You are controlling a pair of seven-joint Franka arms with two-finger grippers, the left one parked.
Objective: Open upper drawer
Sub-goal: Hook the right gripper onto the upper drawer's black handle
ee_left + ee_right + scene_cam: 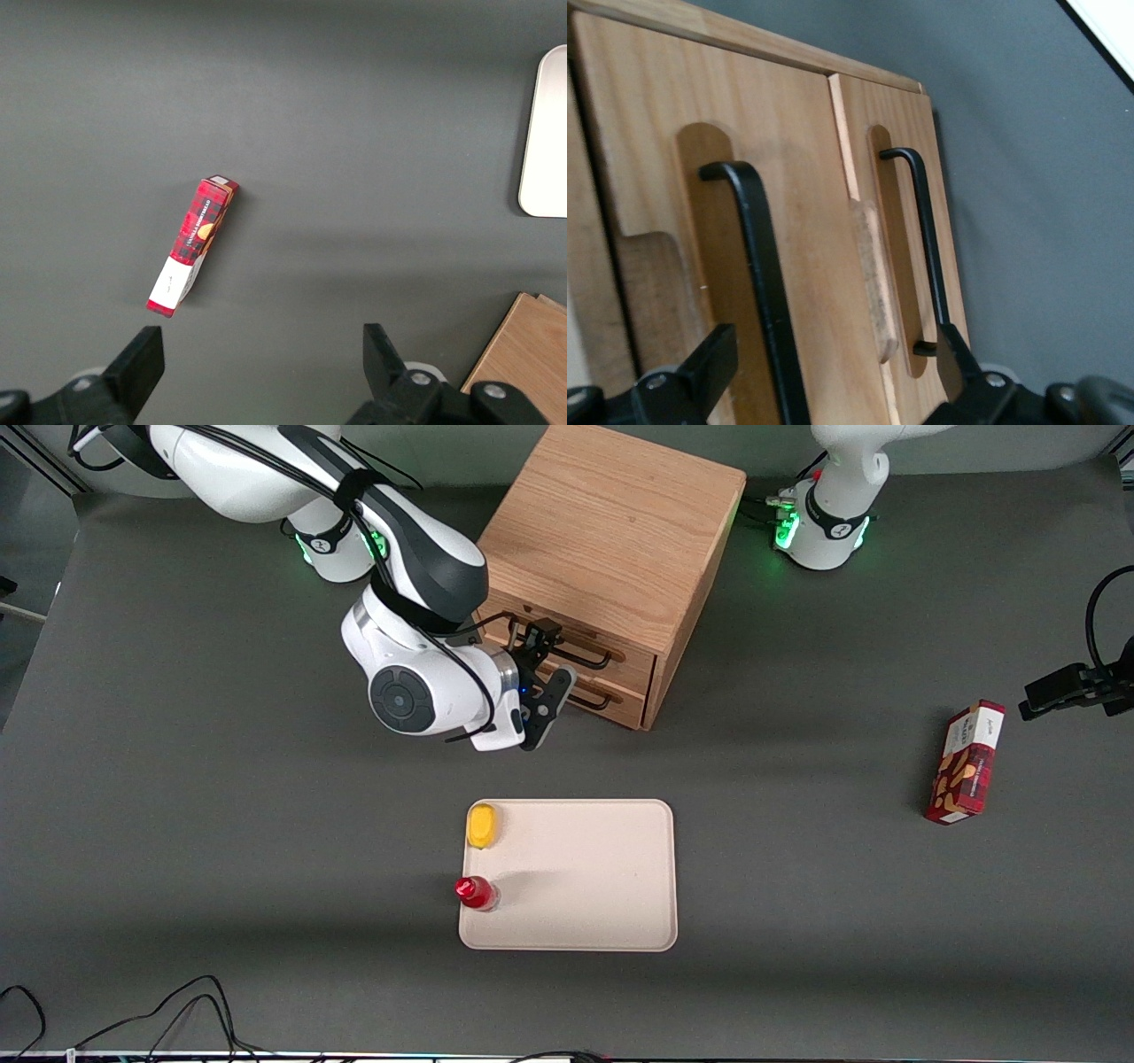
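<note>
The small oak cabinet [611, 531] stands at the back middle of the table with both drawers shut. The upper drawer [633, 669] has a black wire handle [585, 657]; the lower drawer [625, 707] sits under it. My right gripper [549, 662] is open, right in front of the drawer fronts. In the right wrist view the gripper [833, 363] is in front of and above the upper drawer's handle [757, 257] without touching it. One finger [700, 372] appears beside that handle, the other finger [957, 363] by the end of the lower drawer's handle [921, 221]. The two drawer fronts fill most of that view.
A beige tray [602, 868] lies nearer the front camera than the cabinet, with a yellow object [482, 825] and a red object [474, 892] on its edge. A red box [966, 762] lies toward the parked arm's end; it also shows in the left wrist view [195, 243].
</note>
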